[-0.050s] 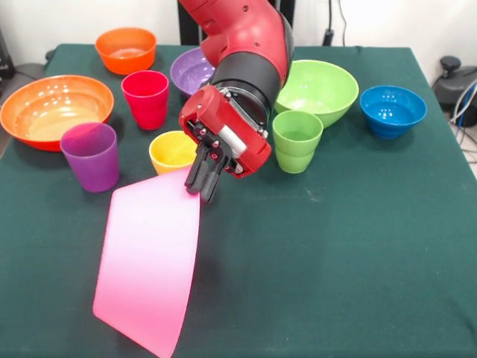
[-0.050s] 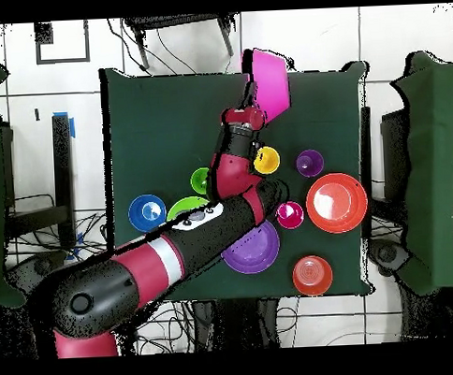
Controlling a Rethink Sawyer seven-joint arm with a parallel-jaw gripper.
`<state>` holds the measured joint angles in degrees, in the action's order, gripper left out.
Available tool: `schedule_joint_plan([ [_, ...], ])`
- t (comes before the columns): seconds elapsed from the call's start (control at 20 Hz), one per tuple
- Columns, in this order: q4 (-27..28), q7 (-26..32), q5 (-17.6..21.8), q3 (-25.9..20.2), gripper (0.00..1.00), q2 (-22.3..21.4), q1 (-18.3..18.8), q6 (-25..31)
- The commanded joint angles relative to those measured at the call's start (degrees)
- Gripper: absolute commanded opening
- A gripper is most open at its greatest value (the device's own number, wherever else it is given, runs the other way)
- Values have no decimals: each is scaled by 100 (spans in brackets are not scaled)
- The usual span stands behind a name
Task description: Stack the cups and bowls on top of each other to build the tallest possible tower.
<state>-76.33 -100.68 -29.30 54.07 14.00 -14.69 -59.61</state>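
Observation:
My gripper (image 1: 205,183) (image 2: 252,108) is shut on the rim of the large pink bowl (image 1: 149,257) (image 2: 270,79), which hangs tilted above the cloth. Behind it each piece stands alone: yellow cup (image 1: 173,151) (image 2: 266,159), purple cup (image 1: 91,155) (image 2: 310,162), red cup (image 1: 145,98) (image 2: 289,214), green cup (image 1: 297,140) (image 2: 200,181). Upright bowls: large orange (image 1: 54,108) (image 2: 337,201), small orange (image 1: 127,48) (image 2: 312,275), purple (image 1: 190,71) (image 2: 252,248), green (image 1: 320,91) (image 2: 187,211), blue (image 1: 393,110) (image 2: 147,212). A tower is out of view.
The dark green tablecloth (image 1: 335,261) covers the table. All the cups and bowls crowd the half near the robot's base. Cables and a dark device (image 1: 455,82) lie beyond the table's edge beside the blue bowl.

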Motion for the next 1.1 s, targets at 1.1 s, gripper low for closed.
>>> schedule_joint_plan([
  [1.1, 147, -1752, 1635, -2591, 0, -376, 562, 1721],
])
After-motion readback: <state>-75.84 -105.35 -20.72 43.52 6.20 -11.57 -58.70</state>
